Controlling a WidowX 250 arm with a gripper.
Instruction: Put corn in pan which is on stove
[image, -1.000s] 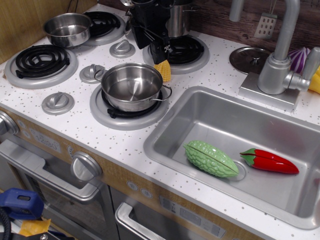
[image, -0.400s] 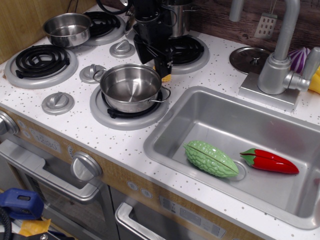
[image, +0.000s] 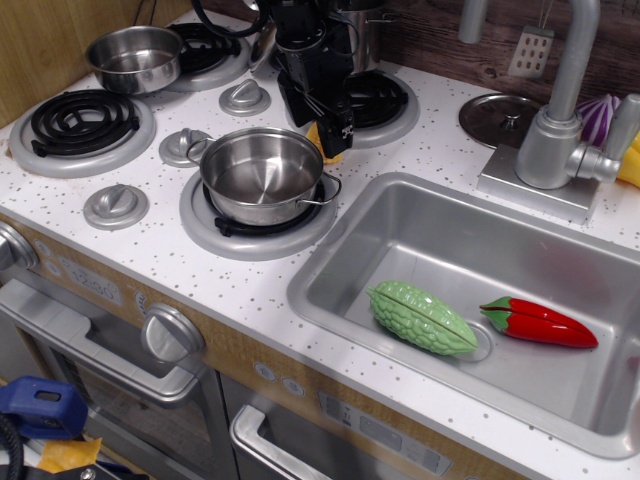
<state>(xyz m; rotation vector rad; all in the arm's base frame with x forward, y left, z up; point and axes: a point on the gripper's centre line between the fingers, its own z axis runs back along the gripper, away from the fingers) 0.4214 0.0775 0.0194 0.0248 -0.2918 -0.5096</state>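
Yellow ridged toy corn (image: 318, 141) sits on the white speckled stove (image: 150, 250) just behind the steel pan (image: 262, 173), under the black fingers (image: 330, 130); whether they pinch it I cannot tell.

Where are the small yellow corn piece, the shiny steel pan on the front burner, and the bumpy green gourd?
Small yellow corn piece (image: 316, 137): only camera view, visible left edge beside gripper.
Shiny steel pan (image: 262, 172): same view, inside bottom.
Bumpy green gourd (image: 422, 318): same view, middle of body.
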